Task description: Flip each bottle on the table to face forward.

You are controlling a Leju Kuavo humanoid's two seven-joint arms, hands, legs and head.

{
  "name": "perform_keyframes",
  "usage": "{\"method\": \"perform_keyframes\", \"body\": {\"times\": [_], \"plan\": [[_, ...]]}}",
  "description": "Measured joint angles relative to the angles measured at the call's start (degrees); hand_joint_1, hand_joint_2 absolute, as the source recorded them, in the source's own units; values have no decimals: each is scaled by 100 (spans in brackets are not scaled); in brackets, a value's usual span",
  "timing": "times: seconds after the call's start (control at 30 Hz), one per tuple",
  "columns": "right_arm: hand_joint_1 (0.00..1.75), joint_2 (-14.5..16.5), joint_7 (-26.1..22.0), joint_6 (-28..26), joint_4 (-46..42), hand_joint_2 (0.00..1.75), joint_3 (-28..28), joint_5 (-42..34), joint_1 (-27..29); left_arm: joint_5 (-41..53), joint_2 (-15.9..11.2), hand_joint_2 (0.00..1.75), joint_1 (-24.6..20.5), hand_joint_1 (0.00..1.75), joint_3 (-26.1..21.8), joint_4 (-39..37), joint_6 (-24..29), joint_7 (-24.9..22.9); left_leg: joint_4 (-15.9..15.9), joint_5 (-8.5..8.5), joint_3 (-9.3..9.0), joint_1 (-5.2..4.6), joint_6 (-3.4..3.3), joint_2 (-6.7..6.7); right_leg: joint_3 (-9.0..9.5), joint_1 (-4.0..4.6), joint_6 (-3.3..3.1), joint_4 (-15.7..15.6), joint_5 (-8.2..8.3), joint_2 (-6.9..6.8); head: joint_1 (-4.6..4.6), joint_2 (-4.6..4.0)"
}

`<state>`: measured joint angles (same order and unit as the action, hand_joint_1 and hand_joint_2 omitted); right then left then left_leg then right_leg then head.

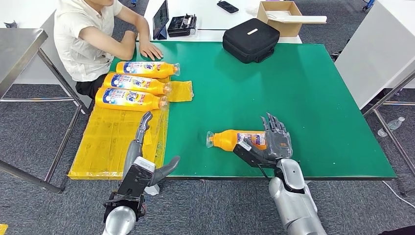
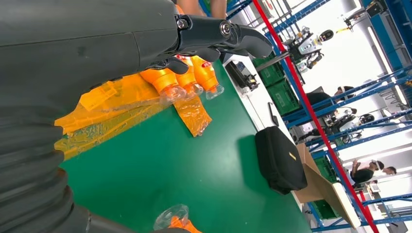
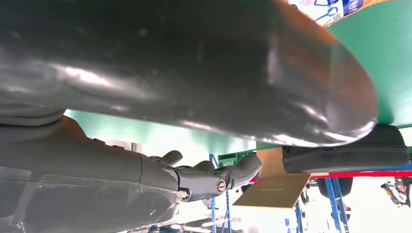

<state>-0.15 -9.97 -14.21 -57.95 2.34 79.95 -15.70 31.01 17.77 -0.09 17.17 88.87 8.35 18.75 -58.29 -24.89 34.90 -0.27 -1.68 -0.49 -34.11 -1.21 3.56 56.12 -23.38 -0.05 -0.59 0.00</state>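
Lone bottle (image 1: 234, 139) lying lower centre, base hidden behind right hand (image 1: 274, 142).
Contact unclear: cannot tell if grasped; left hand (image 1: 147, 164) released, lower left.

Grey carpet floor (image 1: 29, 125), steel table (image 1: 19, 46) left.

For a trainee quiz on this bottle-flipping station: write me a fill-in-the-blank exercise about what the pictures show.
1. The number of orange bottles lying on the yellow plastic sheet is ____.
2. The right hand is at the single bottle lying on the ____ mat.
3. The left hand holds ____.
4. The black bag lies at the table's ____ edge.

Missing words: three; green; nothing; far
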Motion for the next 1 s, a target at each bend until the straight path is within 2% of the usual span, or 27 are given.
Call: {"method": "perform_keyframes", "body": {"times": [0.77, 0.9, 0.97, 1.0], "plan": [[0, 0, 0, 0, -13, 0, 10, 0, 1, 0, 0, 175, 0, 0, 1, 0, 0, 0, 0, 0, 0, 0, 0, 0, 0, 0, 0, 0, 0, 0, 0, 0], [0, 1, -6, 7, -14, 175, 11, -13, 2, -1, -2, 175, 0, 0, 1, 0, 1, -3, 0, 0, 1, 0, 0, 0, 1, 0, 0, 1, 0, 0, 0, 0], [0, 129, -200, 273, -245, 175, 1, -337, 121, -80, -7, 175, 13, 0, -10, 0, 39, -145, 1, 0, 1, 3, 0, -3, 6, 3, -1, 2, -1, -3, -5, 0], [0, 306, -396, 598, -627, 175, -13, -779, 301, -167, -10, 175, 34, 0, -42, -3, 80, -302, 1, -2, 2, 8, 3, -4, 7, 6, -2, 3, -3, -3, -9, 0]]}}
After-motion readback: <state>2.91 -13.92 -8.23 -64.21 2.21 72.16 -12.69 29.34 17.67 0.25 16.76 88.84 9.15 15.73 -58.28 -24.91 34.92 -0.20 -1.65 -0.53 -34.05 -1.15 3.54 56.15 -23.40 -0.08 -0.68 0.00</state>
